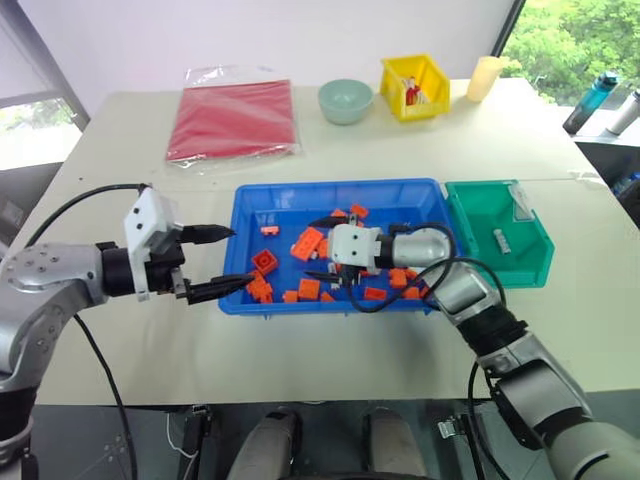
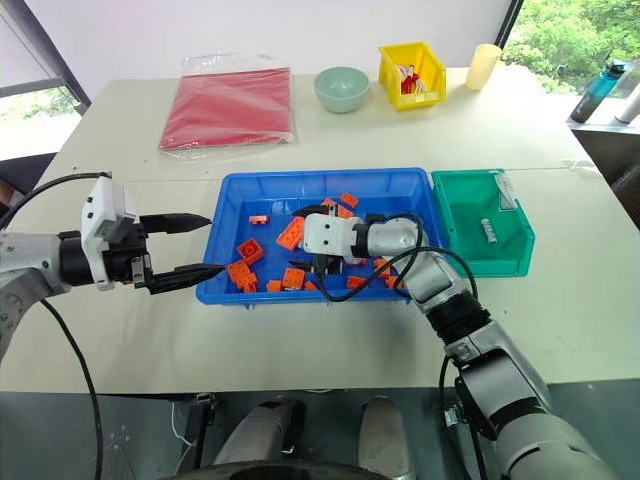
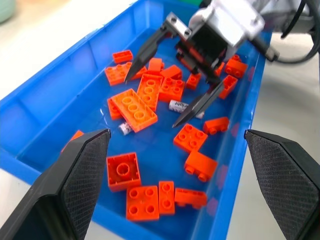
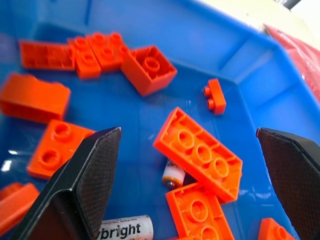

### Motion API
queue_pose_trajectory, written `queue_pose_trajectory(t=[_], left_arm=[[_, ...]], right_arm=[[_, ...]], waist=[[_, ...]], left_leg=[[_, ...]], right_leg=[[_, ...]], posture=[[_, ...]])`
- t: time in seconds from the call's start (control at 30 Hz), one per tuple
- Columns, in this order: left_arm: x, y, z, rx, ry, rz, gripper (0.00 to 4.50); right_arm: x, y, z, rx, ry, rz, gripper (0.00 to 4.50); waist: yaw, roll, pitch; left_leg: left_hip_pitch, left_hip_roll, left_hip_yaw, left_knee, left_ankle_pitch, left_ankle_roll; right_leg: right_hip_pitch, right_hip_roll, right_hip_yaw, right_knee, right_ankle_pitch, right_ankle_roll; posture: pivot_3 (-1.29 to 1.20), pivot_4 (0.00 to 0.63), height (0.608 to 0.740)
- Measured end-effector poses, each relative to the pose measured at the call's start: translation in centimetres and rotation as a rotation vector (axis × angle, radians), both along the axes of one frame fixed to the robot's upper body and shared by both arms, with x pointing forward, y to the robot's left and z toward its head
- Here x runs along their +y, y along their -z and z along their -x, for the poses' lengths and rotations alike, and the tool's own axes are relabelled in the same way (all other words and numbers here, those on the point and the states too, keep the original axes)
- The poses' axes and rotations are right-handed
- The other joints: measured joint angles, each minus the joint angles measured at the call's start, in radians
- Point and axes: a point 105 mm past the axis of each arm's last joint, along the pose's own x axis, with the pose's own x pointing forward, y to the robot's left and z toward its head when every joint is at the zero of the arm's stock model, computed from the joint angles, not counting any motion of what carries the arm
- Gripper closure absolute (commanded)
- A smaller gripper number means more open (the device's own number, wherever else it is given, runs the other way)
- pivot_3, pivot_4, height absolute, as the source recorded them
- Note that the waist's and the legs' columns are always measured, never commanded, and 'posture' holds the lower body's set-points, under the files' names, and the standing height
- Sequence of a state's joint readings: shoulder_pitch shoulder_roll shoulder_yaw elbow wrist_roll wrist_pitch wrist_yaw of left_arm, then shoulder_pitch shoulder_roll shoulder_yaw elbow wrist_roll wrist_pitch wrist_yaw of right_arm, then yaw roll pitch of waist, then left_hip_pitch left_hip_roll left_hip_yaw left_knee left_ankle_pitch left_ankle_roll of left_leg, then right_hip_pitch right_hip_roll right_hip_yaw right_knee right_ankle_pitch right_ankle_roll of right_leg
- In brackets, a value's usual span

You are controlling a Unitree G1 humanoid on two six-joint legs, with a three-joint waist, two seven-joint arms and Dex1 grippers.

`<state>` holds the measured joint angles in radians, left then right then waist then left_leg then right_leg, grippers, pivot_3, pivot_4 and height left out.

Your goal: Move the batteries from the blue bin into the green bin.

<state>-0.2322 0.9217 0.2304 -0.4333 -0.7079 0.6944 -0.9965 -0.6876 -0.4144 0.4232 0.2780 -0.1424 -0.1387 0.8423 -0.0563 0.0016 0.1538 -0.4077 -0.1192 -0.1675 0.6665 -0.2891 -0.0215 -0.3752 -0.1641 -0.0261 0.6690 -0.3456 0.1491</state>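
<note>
While our right end effector (image 1: 322, 250) hangs inside the blue bin (image 1: 250, 205) with its black fingers spread wide and nothing between them, our left end effector (image 1: 218, 262) waits just outside that bin's left wall, equally wide and empty. Orange toy bricks (image 1: 308, 243) lie scattered across the bin floor and crowd the batteries. In the right wrist view we see one battery (image 4: 172, 174) half tucked under a long orange brick (image 4: 199, 152), and a second, white-labelled one (image 4: 125, 228) lying near the lower finger. The left wrist view shows the same pair from the other side: one (image 3: 125, 128) poking out beside the long brick, one (image 3: 179, 105) just by a right fingertip. From the head views the batteries in the blue bin are too small to make out, but one battery (image 1: 501, 240) lies in the green bin (image 1: 470, 215), which touches the blue bin's right wall. Beyond the blue bin on the counter (image 1: 120, 130) stand a red packet (image 1: 235, 118), a pale bowl (image 1: 345, 100), a yellow bin (image 1: 413, 88) and a cream cup (image 1: 485, 78).
</note>
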Motion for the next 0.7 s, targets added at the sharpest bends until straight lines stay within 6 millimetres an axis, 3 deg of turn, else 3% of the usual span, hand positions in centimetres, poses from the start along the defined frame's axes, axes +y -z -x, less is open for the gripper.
queue_pose_trajectory(t=[0.17, 0.23, 0.27, 0.47, 0.57, 0.7], left_arm=[[-0.3, -0.1, -0.2, -0.004, 0.006, 0.001, 0.00], [-0.3, -0.3, -0.3, -0.010, 0.008, 0.002, 0.00], [-0.4, -0.3, -0.3, -0.012, 0.008, 0.004, 0.00], [-0.2, -0.3, -0.6, -0.010, 0.001, 0.013, 0.00], [0.0, -0.2, -0.8, -0.010, -0.007, 0.010, 0.00], [0.1, -0.1, -0.9, -0.015, -0.009, 0.004, 0.00]], right_arm=[[0.5, 0.3, -1.1, -0.056, 0.024, 0.015, 0.06], [0.8, 0.4, -1.3, -0.070, 0.025, 0.014, 0.59], [0.8, 0.3, -1.4, -0.075, 0.026, 0.015, 0.88], [1.9, -0.3, -0.5, 0.028, -0.014, -0.095, 3.87], [2.9, -1.6, 0.7, 0.136, -0.044, -0.210, 3.87], [1.8, -2.9, -0.6, 0.187, 0.049, -0.288, 3.87]], waist=[[-0.009, 0.000, 0.000], [-0.012, 0.000, 0.000], [-0.013, 0.000, 0.000], [-0.014, 0.000, 0.000], [-0.014, 0.000, 0.000], [-0.010, 0.000, 0.000]], left_leg=[[0.000, 0.000, 0.000, 0.000, 0.000, 0.000], [0.000, 0.000, -0.001, 0.000, 0.000, 0.000], [0.000, 0.000, -0.001, 0.000, 0.000, 0.000], [0.000, 0.003, -0.001, 0.000, 0.000, -0.001], [0.000, 0.005, -0.001, 0.000, 0.000, -0.001], [0.000, 0.005, -0.001, 0.000, 0.001, -0.001]], right_leg=[[0.000, 0.000, 0.000, 0.000, 0.000, 0.000], [0.000, 0.001, 0.000, 0.000, 0.000, 0.000], [0.000, 0.001, 0.000, 0.000, 0.000, 0.000], [0.001, 0.004, 0.000, 0.000, 0.000, 0.000], [0.001, 0.005, 0.000, 0.000, 0.000, 0.000], [0.001, 0.005, 0.000, 0.000, 0.000, 0.000]], posture=[[0.00, 0.150, 0.717], [0.00, 0.150, 0.717], [0.00, 0.150, 0.717], [0.00, 0.150, 0.717], [0.00, 0.150, 0.717], [0.00, 0.150, 0.717]])
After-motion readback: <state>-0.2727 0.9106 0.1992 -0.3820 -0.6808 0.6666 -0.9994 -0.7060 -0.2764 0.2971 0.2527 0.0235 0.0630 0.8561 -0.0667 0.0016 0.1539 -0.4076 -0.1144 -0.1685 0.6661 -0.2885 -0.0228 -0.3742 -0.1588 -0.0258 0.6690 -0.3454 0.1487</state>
